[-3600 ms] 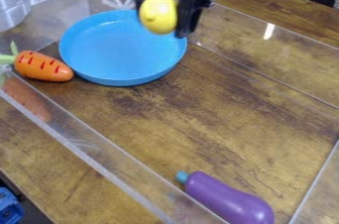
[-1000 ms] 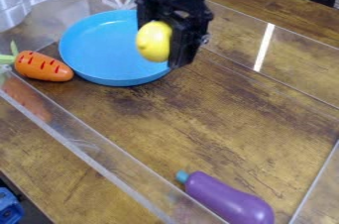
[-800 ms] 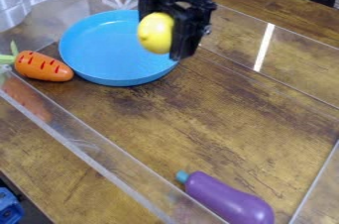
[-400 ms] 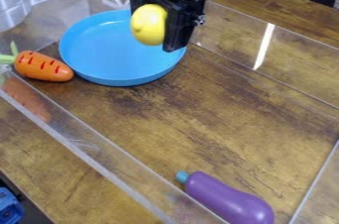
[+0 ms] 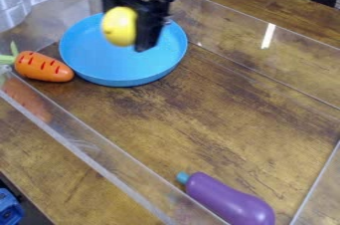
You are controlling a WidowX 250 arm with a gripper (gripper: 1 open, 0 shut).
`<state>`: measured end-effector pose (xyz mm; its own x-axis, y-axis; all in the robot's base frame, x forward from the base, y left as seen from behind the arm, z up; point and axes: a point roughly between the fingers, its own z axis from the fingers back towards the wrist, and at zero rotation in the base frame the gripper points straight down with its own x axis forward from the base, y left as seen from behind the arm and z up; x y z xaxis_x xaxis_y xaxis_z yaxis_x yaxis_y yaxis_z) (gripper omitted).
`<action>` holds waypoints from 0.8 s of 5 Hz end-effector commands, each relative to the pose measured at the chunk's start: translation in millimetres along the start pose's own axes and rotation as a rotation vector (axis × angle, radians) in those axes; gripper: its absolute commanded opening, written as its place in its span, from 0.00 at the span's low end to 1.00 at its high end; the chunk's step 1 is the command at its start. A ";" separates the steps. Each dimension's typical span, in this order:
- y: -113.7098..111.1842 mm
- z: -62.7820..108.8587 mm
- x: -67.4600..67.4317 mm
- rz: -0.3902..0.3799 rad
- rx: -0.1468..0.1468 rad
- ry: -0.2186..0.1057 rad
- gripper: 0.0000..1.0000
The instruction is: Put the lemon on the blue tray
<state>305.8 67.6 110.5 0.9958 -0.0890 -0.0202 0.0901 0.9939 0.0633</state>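
Tool [image 5: 129, 28] clamped on the lemon [image 5: 119, 26] has shifted left from the blue tray [image 5: 93, 65]'s right rim to above its middle, clear of the surface, so a lower-and-release looks next.

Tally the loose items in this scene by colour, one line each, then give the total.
Yellow: 1, smooth oval toy lemon held in the black gripper
Blue: 1, round shallow plastic tray
Orange: 1, toy carrot
Purple: 1, toy eggplant
Total: 4
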 end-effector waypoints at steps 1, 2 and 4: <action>25.6 3.9 7.5 0.055 0.023 -0.059 0.00; 31.1 -3.7 10.5 0.083 0.027 -0.065 0.00; 27.9 -27.0 18.4 0.036 0.028 -0.071 0.00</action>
<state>323.4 90.9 75.5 0.9988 -0.0475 0.0150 0.0462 0.9959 0.0779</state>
